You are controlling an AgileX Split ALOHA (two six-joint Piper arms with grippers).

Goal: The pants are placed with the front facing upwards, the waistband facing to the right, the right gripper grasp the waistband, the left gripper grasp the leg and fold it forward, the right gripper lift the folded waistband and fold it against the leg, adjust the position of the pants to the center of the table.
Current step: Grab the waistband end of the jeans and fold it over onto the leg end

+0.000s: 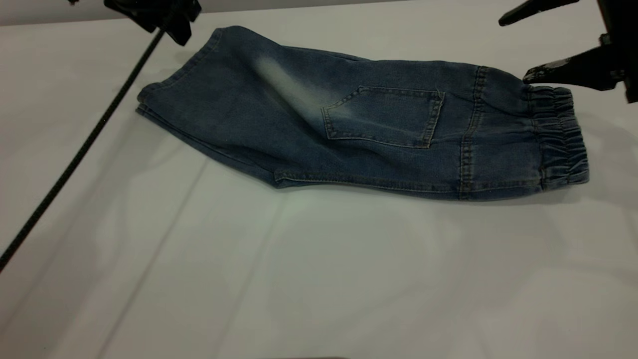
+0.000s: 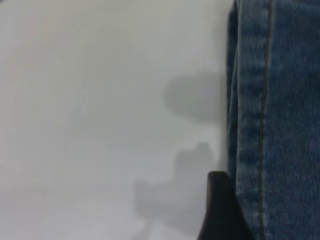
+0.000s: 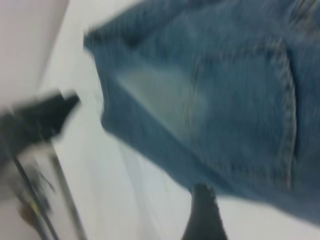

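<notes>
Folded pants (image 1: 369, 124) lie pocket-up, right pincer (image 1: 513, 47) spread above the waistband (image 1: 560, 137).

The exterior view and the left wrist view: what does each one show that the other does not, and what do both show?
Only the exterior view shows the whole pants, folded lengthwise, with the patch pocket facing up, the waistband at the right, and the right pincer open just above that waistband. Only the left wrist view shows a close-up of a dark fingertip of the left pincer beside the denim's stitched edge, with shadows on the table. Both show blue denim with tan stitching lying on the white table.
</notes>
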